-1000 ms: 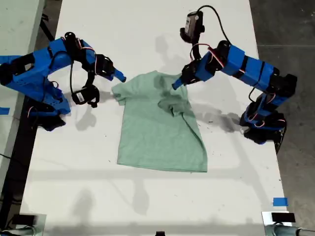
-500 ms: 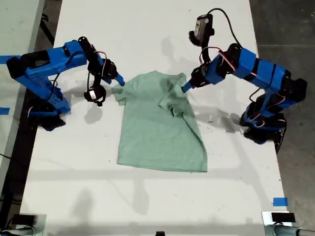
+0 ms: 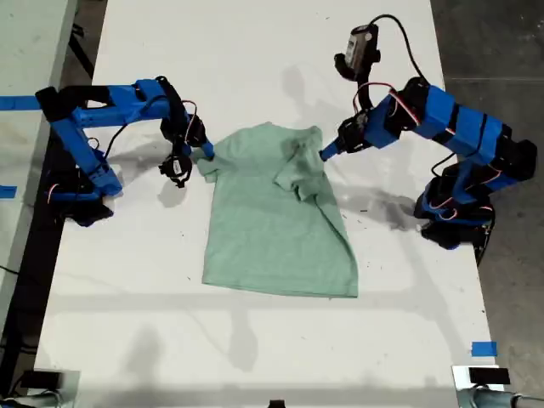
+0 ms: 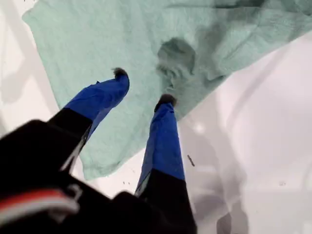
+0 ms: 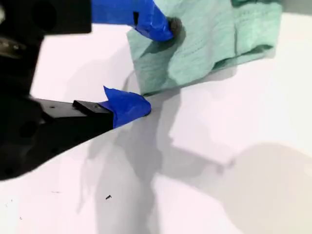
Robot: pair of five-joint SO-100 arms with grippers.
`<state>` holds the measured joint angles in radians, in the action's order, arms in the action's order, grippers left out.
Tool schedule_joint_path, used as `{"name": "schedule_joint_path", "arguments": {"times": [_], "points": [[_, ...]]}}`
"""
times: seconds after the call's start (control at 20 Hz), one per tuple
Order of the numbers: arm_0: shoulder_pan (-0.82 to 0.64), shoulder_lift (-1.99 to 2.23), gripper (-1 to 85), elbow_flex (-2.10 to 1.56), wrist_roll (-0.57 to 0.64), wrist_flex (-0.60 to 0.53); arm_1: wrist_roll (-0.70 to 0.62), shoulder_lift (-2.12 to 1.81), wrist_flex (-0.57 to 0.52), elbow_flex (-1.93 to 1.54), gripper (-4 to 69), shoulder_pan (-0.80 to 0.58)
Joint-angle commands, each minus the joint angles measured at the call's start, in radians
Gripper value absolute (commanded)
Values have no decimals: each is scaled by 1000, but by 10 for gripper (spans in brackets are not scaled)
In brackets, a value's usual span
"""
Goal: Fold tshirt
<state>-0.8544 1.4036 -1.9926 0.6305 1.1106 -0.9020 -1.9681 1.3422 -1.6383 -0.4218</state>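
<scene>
Since the earlier frames both arms have shifted: the arm at the exterior view's left has flattened out and brought its tip down onto the near sleeve, the arm at the exterior view's right has drawn slightly back toward that view's right, and the garment has kept its place. Item, tshirt (image 3: 272, 229): pale mint green, lying mostly flat on the middle of the white surface (image 3: 255, 51), collar end toward the exterior view's top, with the sleeve at the exterior view's right folded inward over the chest in a rumpled flap. Item, your first tool (image 3: 325, 154): at the shirt's shoulder edge on the exterior view's right. Its wrist view shows the first tool (image 4: 141, 85) with jaws parted, both dark tips over the tshirt (image 4: 97, 39) beside a small dark ruck of cloth, nothing clamped between them. Item, your second tool (image 3: 206, 153): at the sleeve on the exterior view's left. Its wrist view shows the second tool (image 5: 156, 66) spread apart, one finger resting on the tshirt (image 5: 209, 34) sleeve and the other on bare surface just beside the sleeve's edge, a detail the exterior view is too coarse to give. Only the second wrist view shows the sleeve's stitched hem; only the exterior view shows the whole garment and a blue tape mark (image 3: 483, 348) near its lower right. Writing or labels: none large enough to read.
</scene>
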Motion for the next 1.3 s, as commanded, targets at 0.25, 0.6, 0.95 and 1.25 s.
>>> {"name": "schedule_joint_path", "arguments": {"times": [0.25, 0.6, 0.95, 1.25], "points": [[-37, -35, 1, 91, 18, 6, -17, -153, -6, -48, 128, -2], [-64, 290, 1, 34, 28, 43, -9, -192, -14, -101, 115, -5], [196, 270, 1, 379, -28, 32, 5, -204, -25, -132, 112, 5], [291, -101, 7, 733, -12, 84, 12, -204, -26, -138, 111, 15]]}}
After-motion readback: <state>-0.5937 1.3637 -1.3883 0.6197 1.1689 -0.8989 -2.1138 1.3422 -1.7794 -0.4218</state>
